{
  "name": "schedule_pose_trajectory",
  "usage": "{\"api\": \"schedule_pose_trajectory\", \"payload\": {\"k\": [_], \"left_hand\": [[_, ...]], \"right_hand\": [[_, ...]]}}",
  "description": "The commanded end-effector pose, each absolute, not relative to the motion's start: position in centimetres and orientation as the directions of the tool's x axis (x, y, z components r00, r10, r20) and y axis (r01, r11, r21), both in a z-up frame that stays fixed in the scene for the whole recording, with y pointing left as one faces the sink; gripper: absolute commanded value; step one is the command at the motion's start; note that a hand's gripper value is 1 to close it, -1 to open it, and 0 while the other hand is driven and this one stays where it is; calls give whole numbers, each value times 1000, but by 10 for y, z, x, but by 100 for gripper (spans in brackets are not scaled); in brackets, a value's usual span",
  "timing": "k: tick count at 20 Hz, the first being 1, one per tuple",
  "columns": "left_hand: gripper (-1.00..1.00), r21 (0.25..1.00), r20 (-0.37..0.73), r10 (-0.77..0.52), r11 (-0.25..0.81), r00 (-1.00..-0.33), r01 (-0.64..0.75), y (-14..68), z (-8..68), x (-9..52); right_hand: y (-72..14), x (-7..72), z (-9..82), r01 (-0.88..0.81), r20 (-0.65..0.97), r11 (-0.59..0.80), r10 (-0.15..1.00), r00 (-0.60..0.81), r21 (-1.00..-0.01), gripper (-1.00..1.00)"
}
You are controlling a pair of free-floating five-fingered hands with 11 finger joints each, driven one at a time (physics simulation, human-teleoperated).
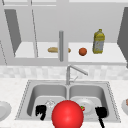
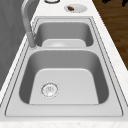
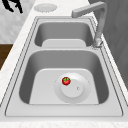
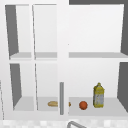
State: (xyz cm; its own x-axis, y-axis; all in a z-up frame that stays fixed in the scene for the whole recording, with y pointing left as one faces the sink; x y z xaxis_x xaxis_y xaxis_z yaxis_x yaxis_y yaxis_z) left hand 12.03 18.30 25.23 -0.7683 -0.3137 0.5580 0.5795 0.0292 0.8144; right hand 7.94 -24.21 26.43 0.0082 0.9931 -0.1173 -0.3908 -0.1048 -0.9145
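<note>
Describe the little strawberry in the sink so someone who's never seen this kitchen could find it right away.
Start at the double sink and take the basin on the robot's right, nearest the right hand. A round white plate lies on its floor, and the strawberry sits on the plate's rim. It is small and red with a green top, the only coloured thing in the basin.

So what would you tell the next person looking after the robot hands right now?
Left robot hand: in the air at the sink's front edge, by the left basin, touching nothing.
Right robot hand: in the air at the front edge, by the right basin, touching nothing.
Big red ball: between the two hands in the front view.
Small red fruit: on the plate in the right basin.
Shelf above: bread, orange ball, yellow bottle.
Done: nothing is picked up yet. Left: everything is untouched.
</note>
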Motion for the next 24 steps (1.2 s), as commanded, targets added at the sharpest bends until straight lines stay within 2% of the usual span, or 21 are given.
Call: {"api": "schedule_pose_trajectory", "payload": {"k": [1, 9, 10, 18, 24], "left_hand": [[0, 814, 558, -314, 29, -768, 580, 183, 252, 120], [0, 814, 558, -314, 29, -768, 580, 183, 252, 120], [-100, 814, 559, -312, 32, -768, 580, 183, 252, 120], [-100, 791, 590, -271, 4, -761, 612, 186, 252, 117], [-100, 812, 553, -230, -67, -801, 580, 183, 265, 117]], "right_hand": [[-223, 85, 264, -392, -30, -17, 999, 27, -920, -100], [-222, 89, 255, -391, -49, -49, 999, -12, -919, -100], [-222, 89, 255, -390, -47, -48, 999, -12, -919, 0], [-221, 90, 256, -374, -47, -48, 999, -13, -926, 0], [-221, 90, 256, -371, -44, -45, 999, -10, -928, 0]]}}
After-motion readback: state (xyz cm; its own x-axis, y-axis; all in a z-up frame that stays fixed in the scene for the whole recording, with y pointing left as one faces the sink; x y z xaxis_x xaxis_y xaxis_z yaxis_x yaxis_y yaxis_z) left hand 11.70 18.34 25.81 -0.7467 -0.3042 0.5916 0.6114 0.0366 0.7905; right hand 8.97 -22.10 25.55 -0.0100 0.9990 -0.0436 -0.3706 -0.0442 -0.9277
